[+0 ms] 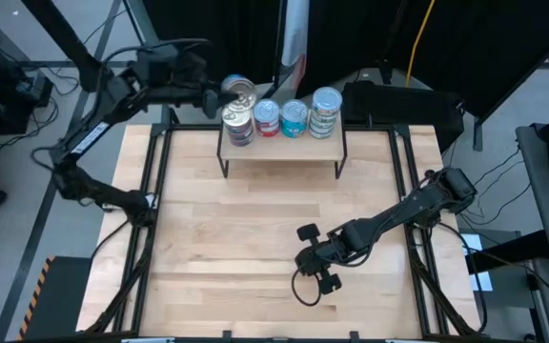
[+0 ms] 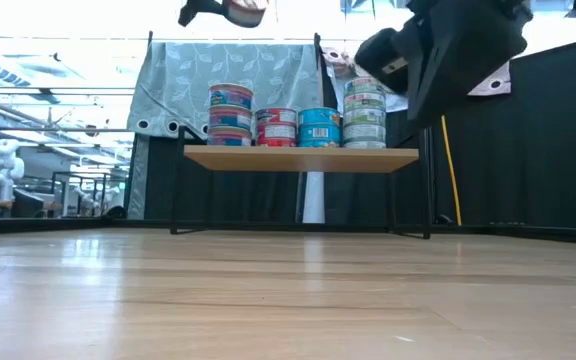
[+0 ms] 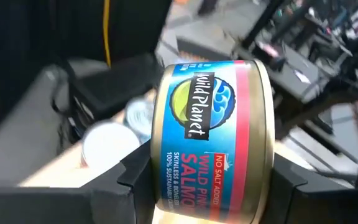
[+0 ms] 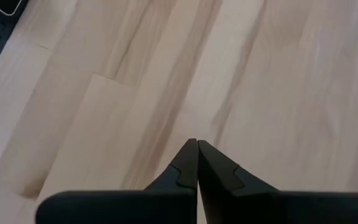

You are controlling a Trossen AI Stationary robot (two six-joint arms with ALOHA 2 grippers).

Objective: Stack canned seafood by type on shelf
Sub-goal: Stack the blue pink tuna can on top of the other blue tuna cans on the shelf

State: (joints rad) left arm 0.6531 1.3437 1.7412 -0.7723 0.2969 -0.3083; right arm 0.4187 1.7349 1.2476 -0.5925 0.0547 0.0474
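Wooden tabletop [image 1: 255, 238] with shelf [image 1: 282, 146] at far edge, tins [image 1: 295, 117] stacked there — my left gripper [image 1: 225, 92] clasps a salmon tin [image 3: 213, 140] above the shelf's left end; my right gripper [image 4: 197, 163], fingers pressed together, hovers mid-table.

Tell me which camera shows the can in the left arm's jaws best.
The left wrist view: the Wild Planet salmon can fills the picture, label readable, clamped between the jaws. The high view shows only its lid beside the leftmost stack; the low view catches its underside at the top edge. The right wrist view misses it.
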